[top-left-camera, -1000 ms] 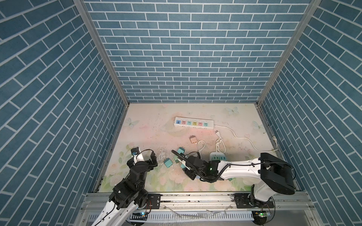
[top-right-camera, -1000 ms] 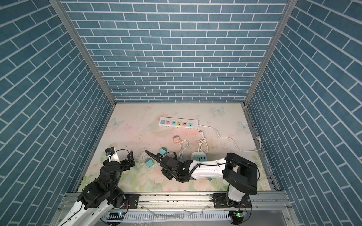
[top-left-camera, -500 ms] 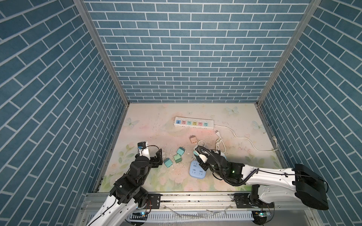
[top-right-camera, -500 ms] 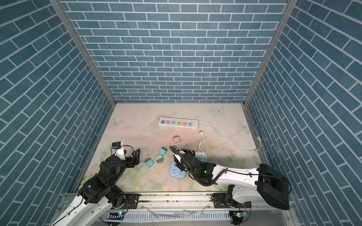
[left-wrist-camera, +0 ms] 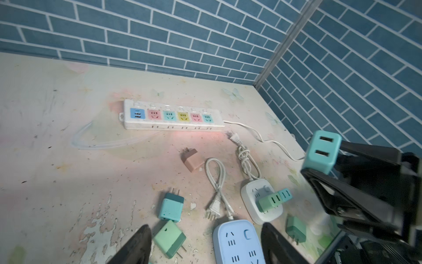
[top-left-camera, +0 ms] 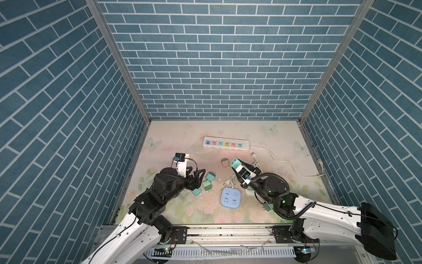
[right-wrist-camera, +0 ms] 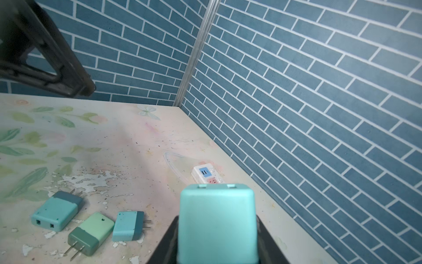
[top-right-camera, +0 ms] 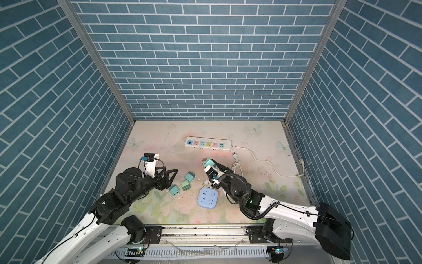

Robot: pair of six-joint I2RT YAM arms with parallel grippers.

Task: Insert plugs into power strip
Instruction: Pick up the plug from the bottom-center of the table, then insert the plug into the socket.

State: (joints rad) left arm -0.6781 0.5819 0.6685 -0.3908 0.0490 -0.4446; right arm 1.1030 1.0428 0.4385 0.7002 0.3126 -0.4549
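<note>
Currently, the right jaws grip one teal plug (top-left-camera: 234,163) and hold it above the desk (top-left-camera: 178,141), on the robot's side of the power strip (top-left-camera: 225,144). The left jaws stand open with nothing between them, farther from the power strip, just beside three teal and green plugs (top-left-camera: 207,184) lying on the desk. The pinkish-tan plug (top-left-camera: 225,163) lies between that group and the power strip. Two further plugs (left-wrist-camera: 271,201) sit in a white socket block (left-wrist-camera: 249,198).

Teal plug (top-left-camera: 234,163) held aloft; three teal-green plugs (top-left-camera: 206,184) clustered flat; tan plug (top-left-camera: 225,163) near power strip (top-left-camera: 225,144).
</note>
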